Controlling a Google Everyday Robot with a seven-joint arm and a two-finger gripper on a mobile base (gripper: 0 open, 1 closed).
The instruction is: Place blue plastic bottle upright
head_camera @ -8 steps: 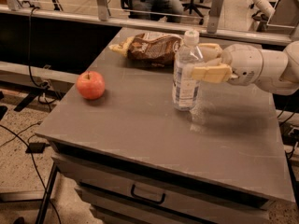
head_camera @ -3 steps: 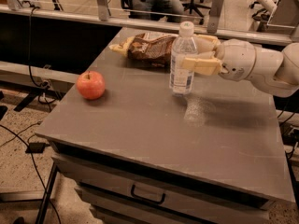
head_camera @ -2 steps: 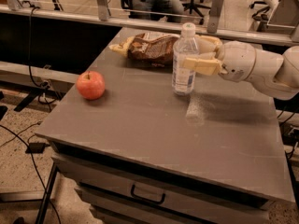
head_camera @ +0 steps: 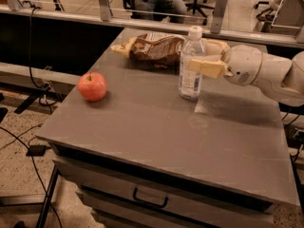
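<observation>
The blue plastic bottle (head_camera: 191, 65) is clear, with a white cap and a pale label. It stands upright over the far right part of the grey table (head_camera: 152, 137). My gripper (head_camera: 205, 56) reaches in from the right. It is opening around the bottle's upper half, with one tan finger (head_camera: 207, 67) in front of the bottle and the other behind it. The bottle's base is at or just above the table top. I cannot tell whether it touches.
A red apple (head_camera: 92, 86) sits at the left of the table. A brown snack bag (head_camera: 153, 49) lies at the far edge, just behind the bottle. A drawer with a handle (head_camera: 150, 198) is below the front edge. Cables lie on the floor at the left.
The bottle, upright in my opening gripper, has moved a little lower and slightly to the right. The apple and the bag have not moved.
</observation>
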